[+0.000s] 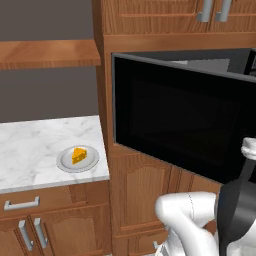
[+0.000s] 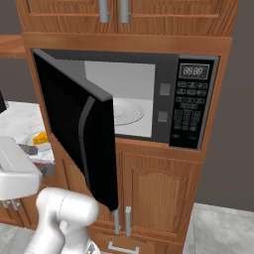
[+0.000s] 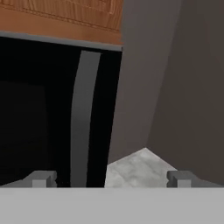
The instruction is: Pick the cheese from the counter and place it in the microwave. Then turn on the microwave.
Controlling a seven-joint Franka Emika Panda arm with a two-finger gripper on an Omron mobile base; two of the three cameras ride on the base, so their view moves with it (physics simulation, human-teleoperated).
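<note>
Microwave (image 2: 149, 99) door (image 2: 79, 129) stands swung open, light grey cavity bare. Cheese (image 1: 78, 155) not yet picked: small orange-yellow wedge with holes, resting on a round grey plate (image 1: 65, 164) on the counter (image 1: 30, 145), left of the microwave. End effector (image 3: 112, 178) spread wide, empty, facing the door handle. Pick, place, switch-on all remain.

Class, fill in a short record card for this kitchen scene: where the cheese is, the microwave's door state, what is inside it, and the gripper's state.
cheese: on a round grey plate, on the counter
microwave: door swung open
inside: glass turntable, no food on it
gripper: open, holding nothing, facing the door handle
</note>
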